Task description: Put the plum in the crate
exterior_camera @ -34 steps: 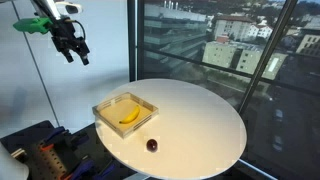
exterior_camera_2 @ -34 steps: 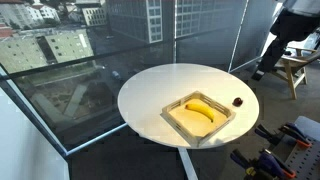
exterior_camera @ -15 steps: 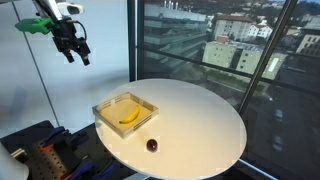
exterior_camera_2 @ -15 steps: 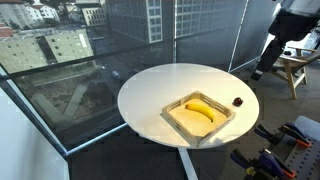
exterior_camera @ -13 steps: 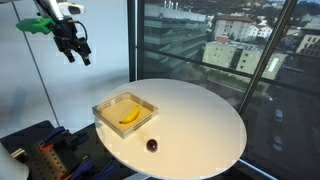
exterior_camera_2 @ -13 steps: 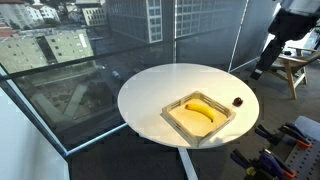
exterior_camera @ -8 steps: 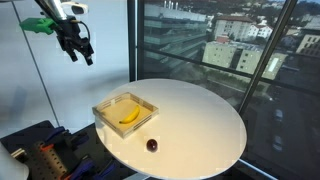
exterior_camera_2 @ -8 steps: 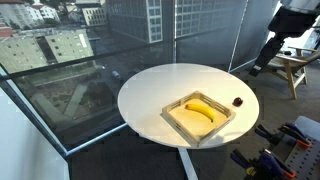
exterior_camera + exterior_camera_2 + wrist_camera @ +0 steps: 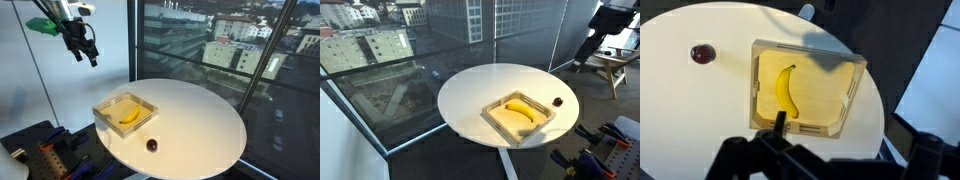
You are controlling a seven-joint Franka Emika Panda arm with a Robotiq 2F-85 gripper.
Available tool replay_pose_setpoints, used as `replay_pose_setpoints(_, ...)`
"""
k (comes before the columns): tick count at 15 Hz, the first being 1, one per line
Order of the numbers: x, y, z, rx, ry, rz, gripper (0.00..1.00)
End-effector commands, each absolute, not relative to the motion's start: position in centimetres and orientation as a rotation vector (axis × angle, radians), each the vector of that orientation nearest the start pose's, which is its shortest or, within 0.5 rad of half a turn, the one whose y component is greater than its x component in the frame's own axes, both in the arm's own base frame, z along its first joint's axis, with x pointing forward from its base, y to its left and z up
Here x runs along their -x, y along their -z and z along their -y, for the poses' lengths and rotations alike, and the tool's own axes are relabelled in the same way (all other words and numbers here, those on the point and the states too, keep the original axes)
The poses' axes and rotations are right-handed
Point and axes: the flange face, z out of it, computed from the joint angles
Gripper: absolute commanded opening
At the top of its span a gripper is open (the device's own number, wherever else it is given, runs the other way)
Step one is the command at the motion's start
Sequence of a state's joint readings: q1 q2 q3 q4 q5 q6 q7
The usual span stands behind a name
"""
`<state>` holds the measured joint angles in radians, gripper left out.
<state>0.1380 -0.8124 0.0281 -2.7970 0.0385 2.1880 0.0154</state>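
The plum (image 9: pixel 152 145) is small, round and dark red. It lies on the round white table (image 9: pixel 200 120) near the edge, beside a corner of the crate (image 9: pixel 110 105). The crate is a shallow wooden tray holding a yellow banana (image 9: pixel 130 116). Plum (image 9: pixel 557 101), crate (image 9: pixel 496 105) and banana (image 9: pixel 520 110) also show in the other exterior view. In the wrist view the plum (image 9: pixel 704 53) lies left of the crate (image 9: pixel 830 85). My gripper (image 9: pixel 85 50) hangs high above and well off the table, open and empty. It also shows in the other exterior view (image 9: pixel 582 60) and low in the wrist view (image 9: pixel 853 142).
Floor-to-ceiling glass panes (image 9: pixel 230 50) stand right behind the table. Black equipment (image 9: pixel 45 155) sits on the floor by the table's side. A wooden chair (image 9: pixel 618 66) stands beyond the arm.
My gripper has shifted a little toward the table, still high in the air. Plum, crate and banana have not moved.
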Motion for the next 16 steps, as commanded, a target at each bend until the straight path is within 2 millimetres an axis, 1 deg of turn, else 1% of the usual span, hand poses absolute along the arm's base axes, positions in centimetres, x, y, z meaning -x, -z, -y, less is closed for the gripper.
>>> replay_pose_setpoints(1,-32.3,-44.6,-4.0,3.057,0.297,0.165,1.00)
replay_pose_setpoints(8,-33.5,-44.3,-1.3,3.048,0.262,0.075,1.00)
replay_pose_setpoints(13,-34.9,-43.6,1.0,3.048,0.230,0.000,1.00)
replay_pose_setpoints(15,-35.6,-43.2,1.8,3.047,0.218,-0.016,1.00)
replay_pose_setpoints(16,-36.0,-42.9,1.8,3.047,0.217,-0.020,1.00)
